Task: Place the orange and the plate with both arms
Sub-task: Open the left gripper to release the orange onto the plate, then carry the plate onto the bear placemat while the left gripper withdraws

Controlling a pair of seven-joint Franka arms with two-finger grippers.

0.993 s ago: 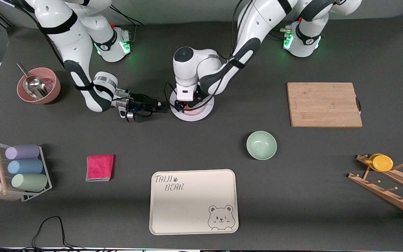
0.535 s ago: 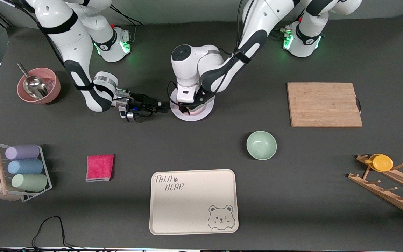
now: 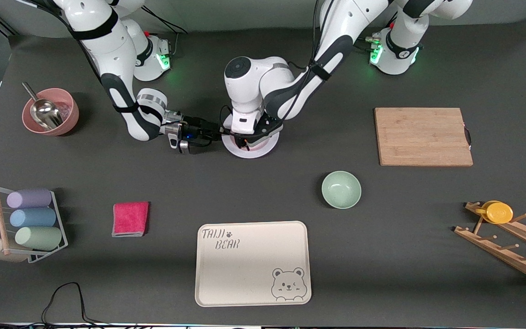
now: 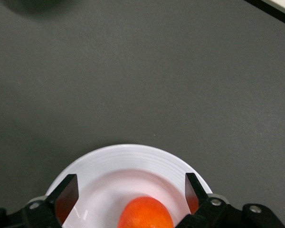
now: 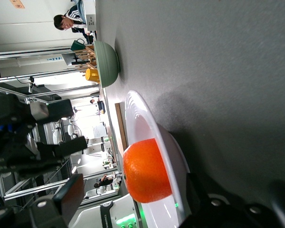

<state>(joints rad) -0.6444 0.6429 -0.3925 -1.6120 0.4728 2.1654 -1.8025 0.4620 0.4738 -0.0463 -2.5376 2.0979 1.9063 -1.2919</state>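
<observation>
While the orange [image 4: 146, 213] is resting in the well of the plate [image 3: 250, 147], near the middle of the table toward the robots' bases, both arms are working at it. The left gripper [image 4: 132, 192] is hanging directly over the plate with its fingers spread wide, the fruit lying between them ungrasped. The right gripper [image 3: 216, 134] is reaching in low at the rim from the right arm's end, jaws parted around the edge. The plate is probably rigid, glossy and slippery, best pinched at its rim; the orange is probably light and prone to rolling.
</observation>
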